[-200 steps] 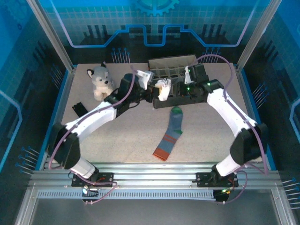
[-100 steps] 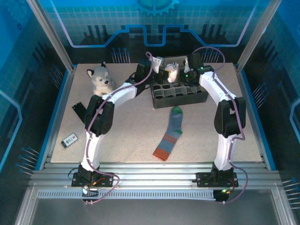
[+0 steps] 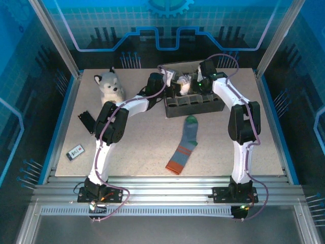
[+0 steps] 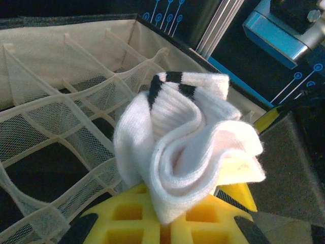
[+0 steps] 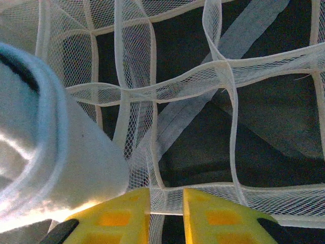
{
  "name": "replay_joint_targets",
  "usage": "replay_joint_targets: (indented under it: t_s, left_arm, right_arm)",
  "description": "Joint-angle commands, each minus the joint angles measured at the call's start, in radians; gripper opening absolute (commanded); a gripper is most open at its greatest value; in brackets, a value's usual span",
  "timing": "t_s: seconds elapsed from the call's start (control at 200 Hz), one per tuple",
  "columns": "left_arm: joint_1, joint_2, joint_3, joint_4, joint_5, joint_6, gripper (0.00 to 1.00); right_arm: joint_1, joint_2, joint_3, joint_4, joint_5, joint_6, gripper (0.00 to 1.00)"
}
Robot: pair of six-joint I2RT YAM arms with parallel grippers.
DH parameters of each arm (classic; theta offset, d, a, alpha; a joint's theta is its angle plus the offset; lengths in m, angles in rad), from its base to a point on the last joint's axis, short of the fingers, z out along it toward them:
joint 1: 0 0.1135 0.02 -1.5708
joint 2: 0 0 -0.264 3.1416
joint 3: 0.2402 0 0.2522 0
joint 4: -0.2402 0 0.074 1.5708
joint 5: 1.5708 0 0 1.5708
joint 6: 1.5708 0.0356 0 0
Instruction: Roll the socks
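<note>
At the table's left edge lie a small remote-like device (image 3: 76, 151) and a black object (image 3: 86, 121), with a plush husky (image 3: 109, 86) sitting upright behind them near the back. The left arm reaches across to the dark divided organizer (image 3: 195, 108) at the back centre, where the left gripper (image 3: 175, 87) is clamped on the white sock (image 3: 185, 83). From the left wrist, the white sock (image 4: 188, 142), black stripes on top, sits bunched in a loose roll in the yellow fingers (image 4: 132, 216) above the mesh compartments (image 4: 56, 109). In front of the organizer, the grey-blue sock (image 3: 185, 145) lies flat on the table, green toe toward the box, orange-red cuff toward the arms. On the organizer's right, the right gripper (image 3: 195, 85) hangs over the mesh cells just beside the white sock. From its own wrist, the right gripper (image 5: 166, 203) has its jaws a narrow slit apart, gripping nothing.
</note>
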Motion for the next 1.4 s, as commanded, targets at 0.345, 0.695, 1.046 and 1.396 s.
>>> replay_joint_targets:
  t_s: [0.345,0.695,1.046,1.396]
  left_arm:
    - [0.057,-0.003,-0.069,0.108,0.048,-0.003,0.00]
    - [0.043,-0.008,-0.079,0.059,0.047,0.059,0.00]
    - [0.074,-0.022,-0.111,0.078,0.042,0.096,0.00]
    - [0.011,-0.013,-0.032,-0.098,0.051,0.265,0.00]
  right_arm:
    - [-0.003,0.049,-0.001,-0.030,0.023,-0.016,0.22]
    - [-0.008,0.060,-0.012,-0.028,0.025,-0.014,0.22]
    - [-0.035,0.064,-0.059,-0.028,0.034,-0.016,0.21]
    - [-0.032,0.061,-0.054,-0.007,0.005,-0.007,0.20]
